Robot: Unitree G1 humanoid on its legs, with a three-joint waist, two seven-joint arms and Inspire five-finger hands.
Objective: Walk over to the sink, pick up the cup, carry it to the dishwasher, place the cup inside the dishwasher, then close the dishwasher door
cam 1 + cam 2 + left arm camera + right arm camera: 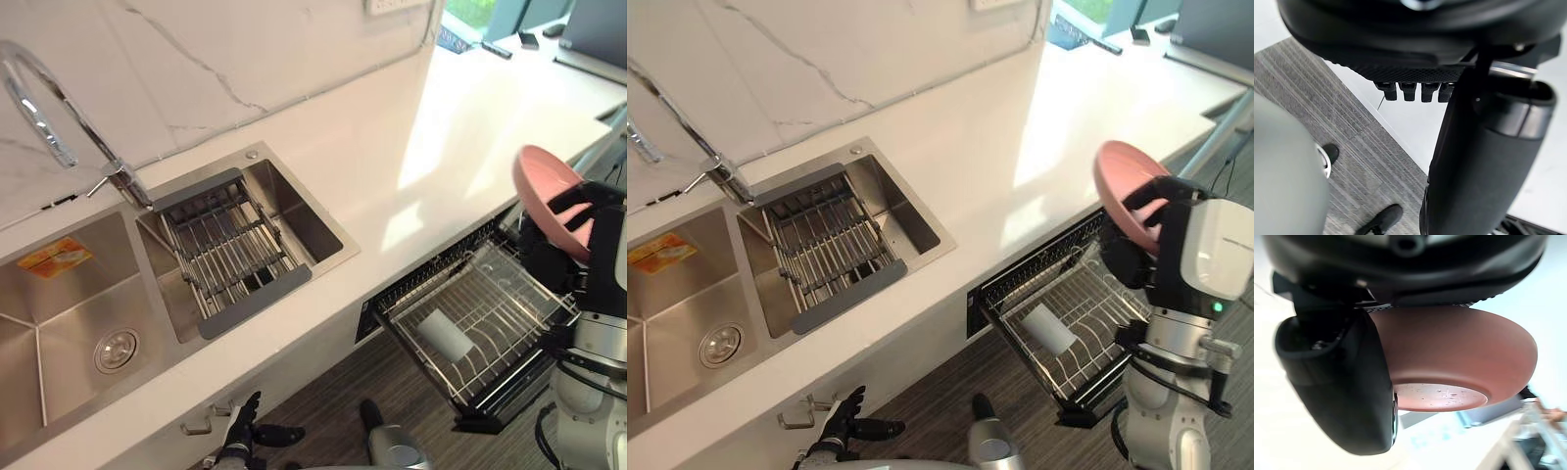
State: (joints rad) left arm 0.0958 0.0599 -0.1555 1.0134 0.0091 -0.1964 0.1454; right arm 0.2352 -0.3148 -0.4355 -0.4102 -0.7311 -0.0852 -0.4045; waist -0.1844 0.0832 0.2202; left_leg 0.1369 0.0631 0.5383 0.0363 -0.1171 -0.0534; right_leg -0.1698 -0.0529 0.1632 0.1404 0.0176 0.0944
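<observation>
My right hand (pixel 588 223) is shut on a pink bowl (pixel 544 186), thumb (pixel 1347 391) against its outer wall and fingers hooked over its rim. It holds the bowl tilted, above the right end of the pulled-out dishwasher rack (pixel 509 294). The bowl's underside (pixel 1459 362) fills the right wrist view. A white cup (pixel 446 333) lies on its side in the rack. My left hand (pixel 240 426) hangs low in front of the counter, open and holding nothing, fingers (pixel 1410 90) relaxed.
A steel double sink (pixel 59 323) is set into the white countertop (pixel 411 157) at the left, with a wire drainer (pixel 230 250) across its right basin and a curved faucet (pixel 59 117) behind. Grey striped floor (pixel 323 392) lies below the rack.
</observation>
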